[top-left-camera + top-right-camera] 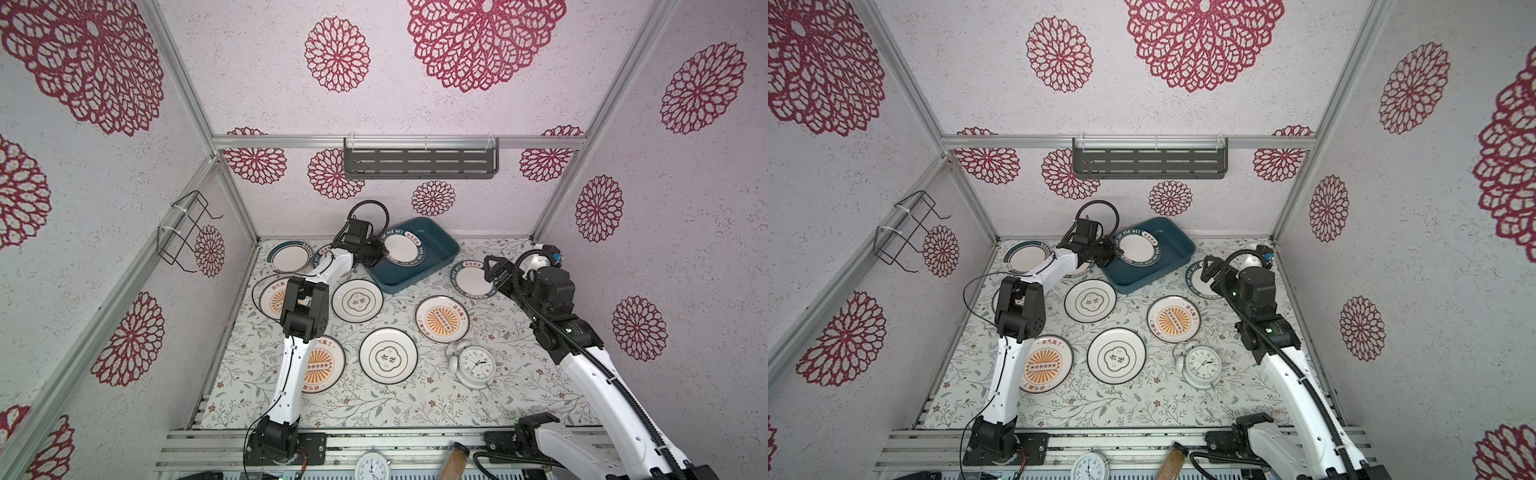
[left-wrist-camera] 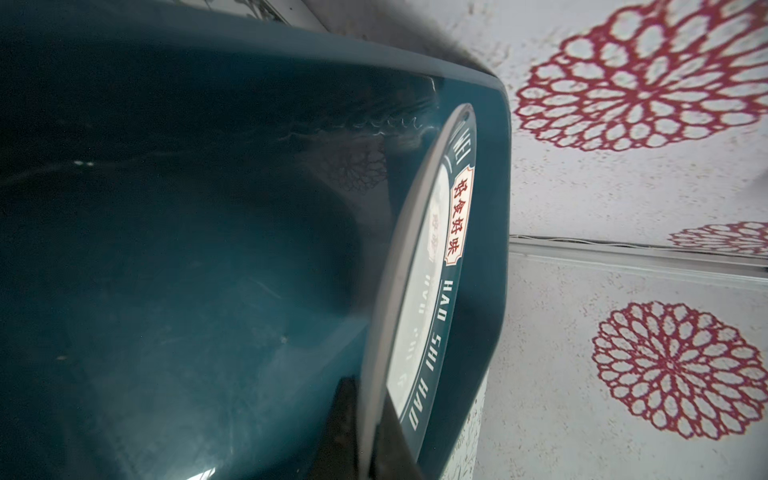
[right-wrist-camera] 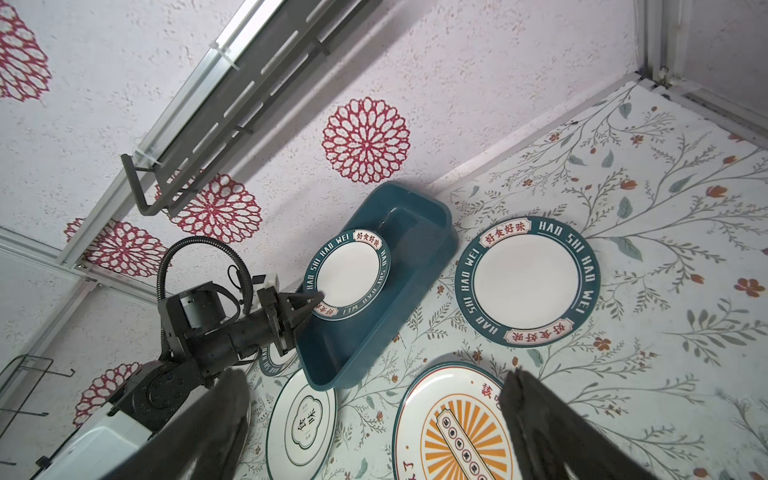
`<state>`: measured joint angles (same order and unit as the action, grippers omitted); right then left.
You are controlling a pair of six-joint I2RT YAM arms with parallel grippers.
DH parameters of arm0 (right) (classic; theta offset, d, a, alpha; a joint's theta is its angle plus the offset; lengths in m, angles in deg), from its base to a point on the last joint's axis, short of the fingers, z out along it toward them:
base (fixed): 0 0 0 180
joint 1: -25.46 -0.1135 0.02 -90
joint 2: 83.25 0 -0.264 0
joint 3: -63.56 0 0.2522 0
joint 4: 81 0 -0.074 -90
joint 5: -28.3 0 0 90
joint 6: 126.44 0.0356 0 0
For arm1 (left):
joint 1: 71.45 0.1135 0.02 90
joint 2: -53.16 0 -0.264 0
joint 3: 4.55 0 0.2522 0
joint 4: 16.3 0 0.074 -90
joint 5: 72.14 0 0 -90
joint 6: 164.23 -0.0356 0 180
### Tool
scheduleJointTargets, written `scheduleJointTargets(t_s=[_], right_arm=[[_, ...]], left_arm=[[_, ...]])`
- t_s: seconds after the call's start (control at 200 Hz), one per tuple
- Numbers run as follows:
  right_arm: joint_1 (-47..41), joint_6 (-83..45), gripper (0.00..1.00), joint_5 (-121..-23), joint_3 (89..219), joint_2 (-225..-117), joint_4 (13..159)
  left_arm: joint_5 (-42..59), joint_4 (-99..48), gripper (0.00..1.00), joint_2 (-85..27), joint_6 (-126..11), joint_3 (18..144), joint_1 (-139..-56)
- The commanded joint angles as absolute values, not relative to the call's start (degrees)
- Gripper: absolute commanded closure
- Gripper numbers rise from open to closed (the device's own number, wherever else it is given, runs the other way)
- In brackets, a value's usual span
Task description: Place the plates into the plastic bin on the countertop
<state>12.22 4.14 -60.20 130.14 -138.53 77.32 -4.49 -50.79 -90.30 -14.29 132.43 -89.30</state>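
Teal plastic, the bin (image 1: 438, 249) sits at the far middle of the desk (image 1: 374, 399), turned at an angle close to the back wall. On the left arm, the end effector (image 3: 320, 298) is pinched tight on the near rim of a teal-rimmed plate (image 1: 401, 249). That plate hangs tilted over the bin's left half with its white face up. The left wrist view shows it edge-on with the bin's hollow beside it, and whether its far rim touches the bin's wall I cannot tell. The right end effector (image 1: 490, 272) has its jaws spread wide with nothing between them, and in both top views it overlaps the right edge of a matching lettered plate (image 3: 527, 281). This one lies flat on the desk just right of the bin. 1 sunburst plate (image 1: 441, 319) lies in front of it, and 1 emblem plate (image 1: 357, 300) lies just beside the bin's near corner. Other plates lie flat further left, partly under the left arm. The white alarm clock (image 1: 476, 365) rests near the front right
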Motion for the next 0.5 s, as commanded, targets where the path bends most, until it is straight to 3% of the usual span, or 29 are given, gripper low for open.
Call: scheduleJointTargets(t_s=[0.0,0.49], right_arm=[[12.1,3.9,0.01,-59.59,130.41,-138.45,79.71],[12.1,5.86,0.01,-57.3,128.75,-137.85,79.29]], left_arm=[[-3.78,-49.78,0.97,-92.47,-12.66,135.89,-89.6],[-3.35,-50.37,0.92,-99.32,-11.97,144.21,-91.25]])
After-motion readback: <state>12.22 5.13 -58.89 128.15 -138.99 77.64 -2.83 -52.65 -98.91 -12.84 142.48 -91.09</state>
